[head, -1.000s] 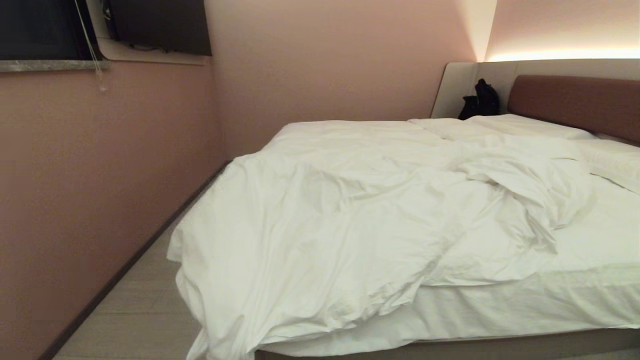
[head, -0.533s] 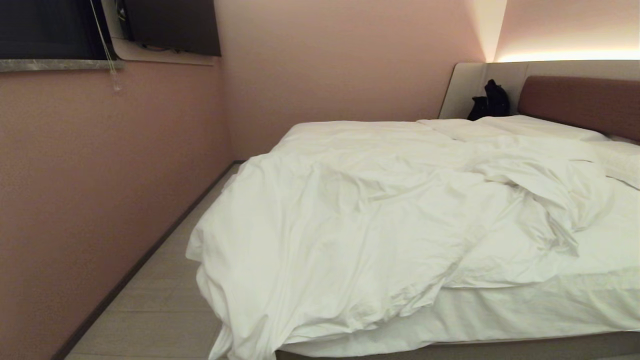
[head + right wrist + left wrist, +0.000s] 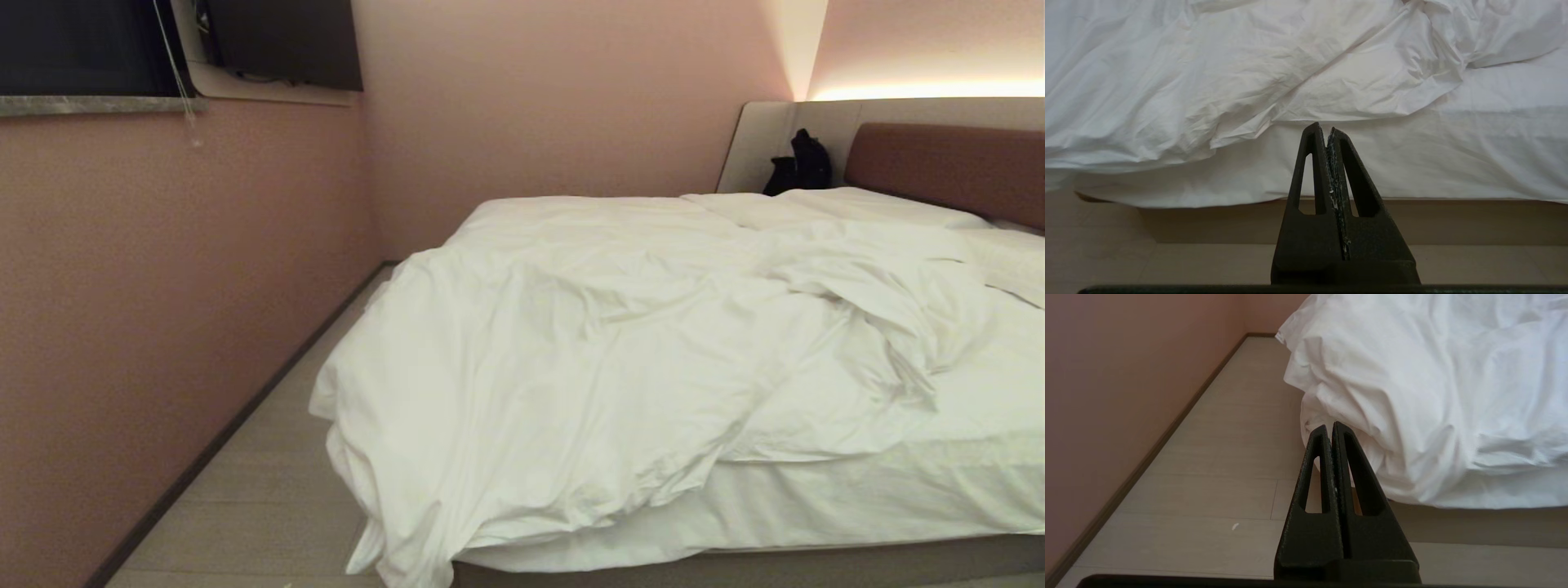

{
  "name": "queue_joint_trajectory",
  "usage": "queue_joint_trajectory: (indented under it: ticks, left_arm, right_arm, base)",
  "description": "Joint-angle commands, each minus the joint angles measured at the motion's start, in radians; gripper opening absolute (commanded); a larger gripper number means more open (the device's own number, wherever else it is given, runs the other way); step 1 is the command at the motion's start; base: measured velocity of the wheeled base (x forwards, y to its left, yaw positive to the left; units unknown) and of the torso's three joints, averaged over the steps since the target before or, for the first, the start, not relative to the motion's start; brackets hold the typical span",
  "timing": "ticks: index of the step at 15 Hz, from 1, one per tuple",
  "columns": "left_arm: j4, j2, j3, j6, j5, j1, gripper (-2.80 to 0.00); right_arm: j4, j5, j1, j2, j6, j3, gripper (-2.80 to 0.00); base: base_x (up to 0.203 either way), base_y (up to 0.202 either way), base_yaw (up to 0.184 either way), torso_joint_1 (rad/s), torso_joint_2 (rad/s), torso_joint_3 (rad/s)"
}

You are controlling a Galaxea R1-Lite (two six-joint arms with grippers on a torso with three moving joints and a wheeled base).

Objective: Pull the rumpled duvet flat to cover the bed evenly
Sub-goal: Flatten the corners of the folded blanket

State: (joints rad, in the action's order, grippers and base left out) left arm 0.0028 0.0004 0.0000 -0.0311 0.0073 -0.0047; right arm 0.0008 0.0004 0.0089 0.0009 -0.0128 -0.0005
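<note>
The white duvet (image 3: 571, 359) lies rumpled and bunched toward the left side of the bed (image 3: 735, 563), spilling over its near left corner and leaving bare sheet (image 3: 988, 400) on the right. Neither arm shows in the head view. My left gripper (image 3: 1329, 425) is shut and empty, hanging over the floor just short of the duvet's (image 3: 1412, 396) drooping corner. Shut and empty too, my right gripper (image 3: 1323, 128) faces the mattress side below the duvet's (image 3: 1229, 81) edge.
A pink wall (image 3: 163, 310) runs close along the bed's left side, leaving a narrow strip of pale floor (image 3: 261, 490). A reddish-brown headboard (image 3: 947, 167), pillows (image 3: 865, 204) and a black object (image 3: 800, 163) are at the far end. A dark window (image 3: 73, 45) sits top left.
The whole head view has shifted, so the bed now sits a little further right in the picture; the camera moved. The duvet lies as before.
</note>
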Motion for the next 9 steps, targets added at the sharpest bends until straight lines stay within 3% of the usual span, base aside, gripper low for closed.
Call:
queue_joint_trajectory:
  ticks: [1, 3, 9]
  left_arm:
    - [0.002, 0.000, 0.000, -0.003, 0.002, 0.000, -2.80]
    - [0.000, 0.000, 0.000, -0.007, 0.002, 0.000, -2.80]
    - [0.000, 0.000, 0.000, -0.009, 0.002, 0.000, -2.80]
  right_arm:
    - [-0.001, 0.001, 0.000, 0.001, 0.000, 0.000, -2.80]
    - [-0.001, 0.001, 0.000, 0.001, 0.000, 0.000, -2.80]
    - [0.000, 0.000, 0.000, 0.001, 0.000, 0.000, -2.80]
  base:
    - [-0.192, 0.000, 0.001, -0.002, 0.00, 0.007]
    - [-0.158, 0.000, 0.000, -0.002, 0.00, 0.004]
    - [0.000, 0.000, 0.000, 0.000, 0.00, 0.000]
